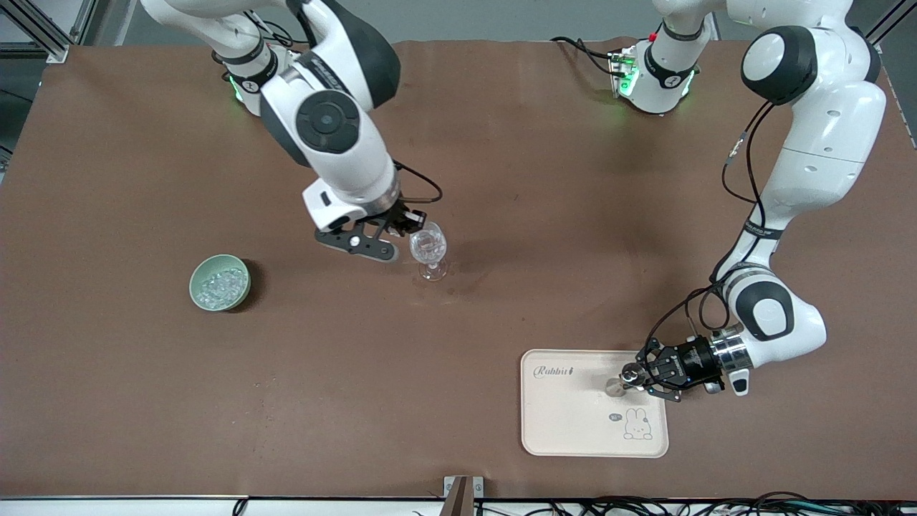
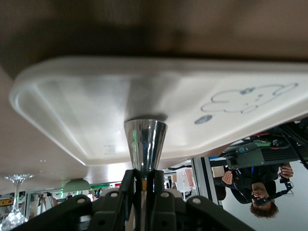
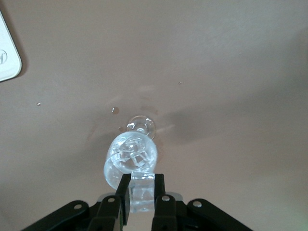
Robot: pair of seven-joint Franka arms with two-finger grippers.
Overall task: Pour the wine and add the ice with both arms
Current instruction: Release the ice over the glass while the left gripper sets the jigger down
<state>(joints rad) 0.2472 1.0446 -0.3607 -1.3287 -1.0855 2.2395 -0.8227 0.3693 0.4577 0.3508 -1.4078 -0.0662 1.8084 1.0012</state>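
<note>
- Nearest the front camera lies the cream rabbit-print tray [image 1: 573, 423], toward the left arm's end of the table. On it stands a small steel measuring cup [image 1: 615, 388], a cone with its narrow end up at the fingers in the left wrist view.
- Left gripper [image 1: 633, 375]: low over the tray, jaws clenched on the cup's narrow end [image 2: 144, 149]. From the wrist view I read the cup as resting on the tray, not lifted.
- Right gripper [image 1: 410, 228]: over the stemmed glass [image 1: 428, 249] at mid-table, jaws pinched on a clear ice cube [image 3: 141, 194] still well above the glass rim and a little to its side. More ice already sits in the bowl of the glass [image 3: 131, 156].
- Ice supply: heap of chunks [image 1: 219, 284] in the green bowl [image 1: 200, 266], nearer the front camera than the glass, toward the right arm's end.
- My read of the step: ice-adding is in hand; the pour looks done, cup set down on the tray.
- Next move calls for: right jaws to let go with the cube centred over the glass mouth, then rise straight so the fingers don't knock the rim. Left should release the cup and back away level.
- Small droplets show on the mat around the glass foot [image 3: 141, 124].
</note>
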